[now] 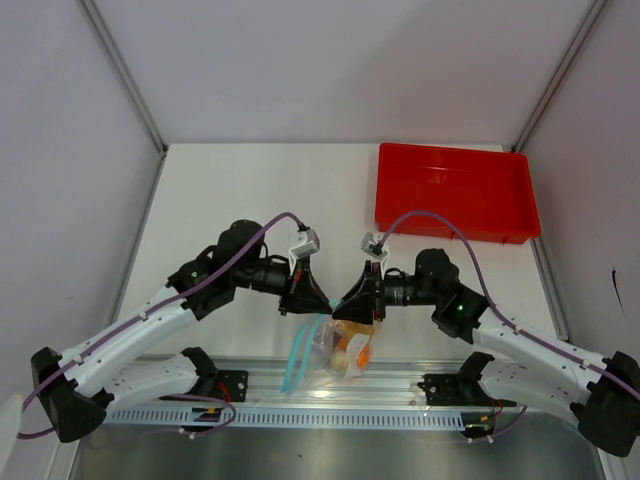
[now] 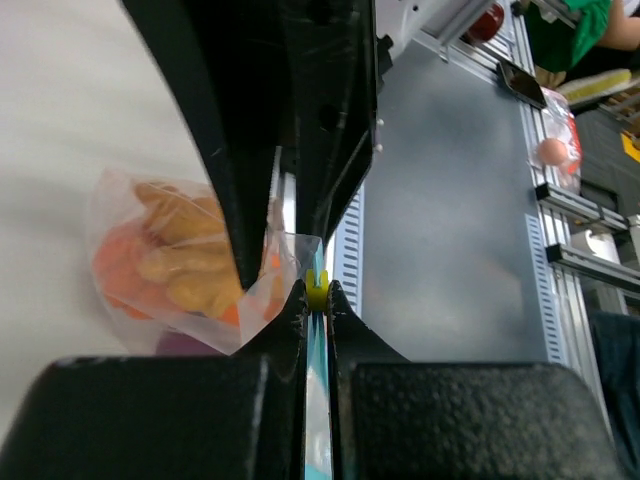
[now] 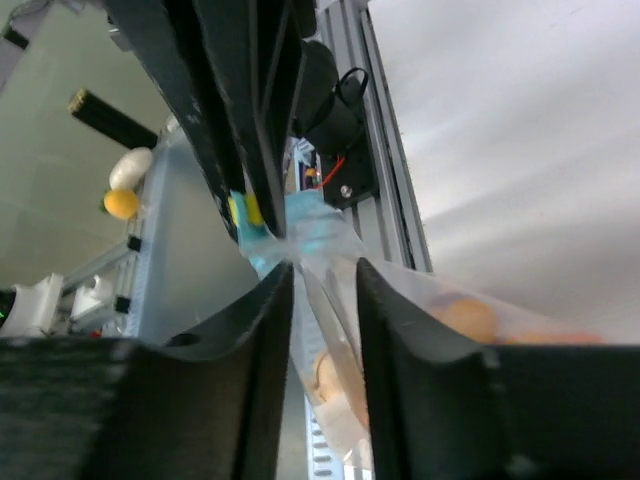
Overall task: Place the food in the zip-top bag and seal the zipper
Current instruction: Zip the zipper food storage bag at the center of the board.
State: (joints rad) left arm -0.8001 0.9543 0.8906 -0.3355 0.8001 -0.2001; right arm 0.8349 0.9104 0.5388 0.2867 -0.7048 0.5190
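Observation:
The clear zip-top bag [image 1: 335,362] hangs between my two grippers at the table's near edge, with the orange and yellow food [image 1: 352,352] inside it. Its light blue zipper [image 1: 296,362] trails down to the left. My left gripper [image 1: 322,299] is shut on the zipper [image 2: 318,400], next to a small yellow slider [image 2: 317,290]; the food [image 2: 180,260] shows through the bag on the left. My right gripper [image 1: 347,303] faces it closely. In the right wrist view its fingers [image 3: 275,300] stand apart, with bag film [image 3: 330,340] and the zipper end [image 3: 305,225] between them.
An empty red tray [image 1: 455,190] stands at the back right of the white table. The metal rail [image 1: 400,385] with the arm bases runs along the near edge, under the bag. Grey walls close in on the left, right and back.

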